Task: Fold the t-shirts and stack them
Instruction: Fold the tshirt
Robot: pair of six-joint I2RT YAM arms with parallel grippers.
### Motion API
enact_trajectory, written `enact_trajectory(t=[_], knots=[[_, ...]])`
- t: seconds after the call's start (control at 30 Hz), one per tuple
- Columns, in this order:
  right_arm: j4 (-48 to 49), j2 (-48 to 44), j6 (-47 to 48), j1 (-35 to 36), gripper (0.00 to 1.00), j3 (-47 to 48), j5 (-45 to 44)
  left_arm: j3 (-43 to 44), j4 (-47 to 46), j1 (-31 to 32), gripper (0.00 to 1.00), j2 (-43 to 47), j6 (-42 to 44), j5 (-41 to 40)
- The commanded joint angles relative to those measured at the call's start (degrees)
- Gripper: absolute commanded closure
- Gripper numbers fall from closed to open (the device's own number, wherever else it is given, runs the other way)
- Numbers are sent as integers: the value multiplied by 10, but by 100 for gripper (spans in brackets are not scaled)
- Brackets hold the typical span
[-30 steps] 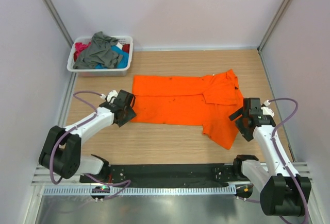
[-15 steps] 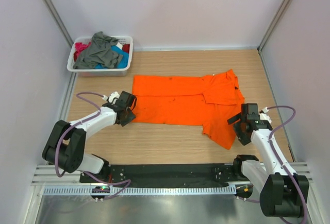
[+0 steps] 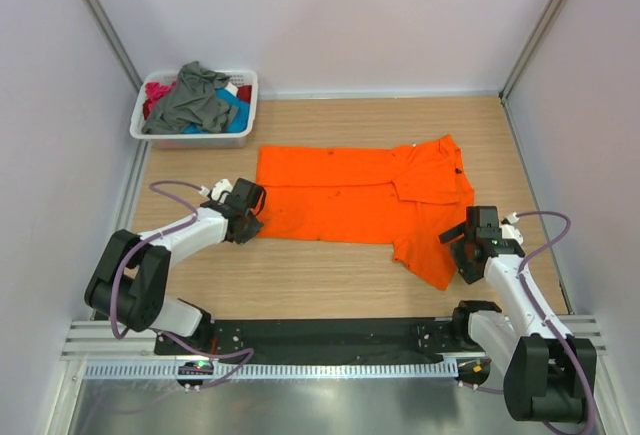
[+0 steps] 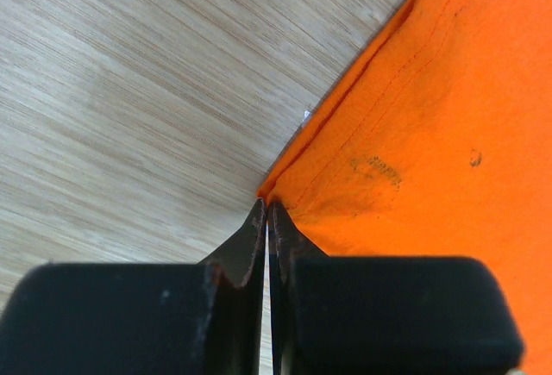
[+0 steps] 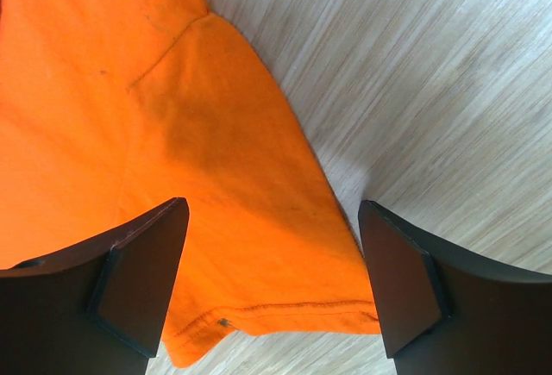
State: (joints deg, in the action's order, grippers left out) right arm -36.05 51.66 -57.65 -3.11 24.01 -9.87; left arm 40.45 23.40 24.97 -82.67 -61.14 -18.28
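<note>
The bright orange t-shirt (image 3: 350, 195) lies spread and partly folded across the middle of the wooden table. My left gripper (image 3: 252, 227) sits low at its near-left corner, shut, with that corner (image 4: 274, 192) pinched at the fingertips (image 4: 255, 220). At the shirt's near-right flap my right gripper (image 3: 458, 247) hovers open, its two fingers (image 5: 147, 263) straddling the stitched hem (image 5: 285, 306) without touching it. Other t-shirts, dark grey (image 3: 195, 100), teal-blue (image 3: 236, 111) and red-pink (image 3: 155, 90), are heaped in the basket.
The white laundry basket (image 3: 140, 123) stands at the back left corner. White walls close the table on three sides. Bare wood (image 3: 320, 275) lies between the shirt and the arm bases.
My left gripper has closed on the shirt's near-left corner after sliding slightly toward it. The right gripper has moved a little nearer and lower over the near-right flap, staying open.
</note>
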Motion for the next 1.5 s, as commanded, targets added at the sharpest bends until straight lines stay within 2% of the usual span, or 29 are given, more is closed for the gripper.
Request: enact_trajectory(t=[0.0,0.37,0.57,0.83,0.97,1.1,1.17,1.2,1.3,1.47], knots=[[24,14,-12,-1,14,-22,7,-5,-16,-4,100,-3,-7,-20],[-79,-27,10,-1,21,18,48,-2,-16,-3,100,4,-9,-22],[-132,2,40,-1,26,25,69,-1,-17,-4,100,12,-16,-25],[-113,78,68,0,34,42,65,0,-18,-4,100,6,-15,-24],[-93,111,78,0,46,44,66,2,-19,-3,100,1,-15,-23],[-84,113,81,0,66,43,61,4,-16,-4,100,1,-16,-25],[-84,110,81,0,72,46,60,8,-13,-4,100,0,-17,-25],[-83,109,82,0,81,48,61,9,-12,-4,100,0,-15,-25],[-85,105,84,0,97,62,54,17,-6,-4,100,1,-14,-30],[-96,107,96,0,99,110,50,26,-4,-3,100,13,-16,-31]])
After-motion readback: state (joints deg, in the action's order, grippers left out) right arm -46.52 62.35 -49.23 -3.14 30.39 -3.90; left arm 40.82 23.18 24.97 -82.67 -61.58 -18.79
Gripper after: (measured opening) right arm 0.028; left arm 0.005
